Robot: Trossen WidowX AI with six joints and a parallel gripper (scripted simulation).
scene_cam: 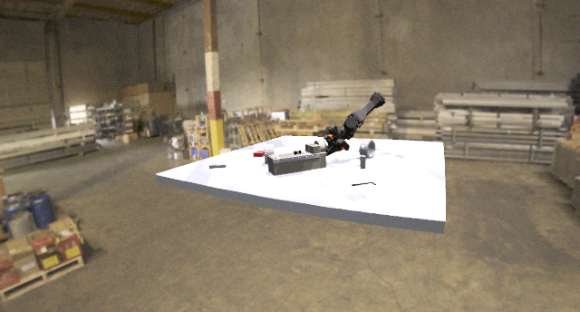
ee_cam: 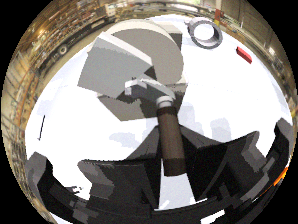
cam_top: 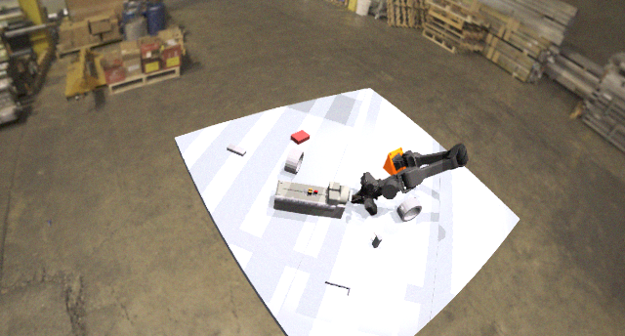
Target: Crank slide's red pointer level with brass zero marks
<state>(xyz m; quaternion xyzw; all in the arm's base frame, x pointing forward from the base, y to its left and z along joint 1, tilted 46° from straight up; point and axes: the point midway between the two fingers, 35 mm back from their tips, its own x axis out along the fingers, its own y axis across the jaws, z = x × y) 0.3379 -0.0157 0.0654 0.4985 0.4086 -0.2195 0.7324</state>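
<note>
On the left of the white table (cam_top: pixel 254 258) a small pale flat block (cam_top: pixel 236 149) is lying, and further in a red block (cam_top: pixel 300 137) and a roll of tape (cam_top: pixel 294 160) are resting. In the middle the grey machine (cam_top: pixel 310 199) is sitting, with its red pointer (cam_top: pixel 315 192) just beside a yellow mark on the slide; from here I cannot tell if they are level. At the machine's right end the gripper (cam_top: pixel 360 195) is clenching on the brown crank handle (ee_cam: pixel 172 141), which is standing out from the end of the narrow grey crank arm (ee_cam: pixel 154 56) in the wrist view. To the right another tape roll (cam_top: pixel 409 209) is lying near the arm.
</note>
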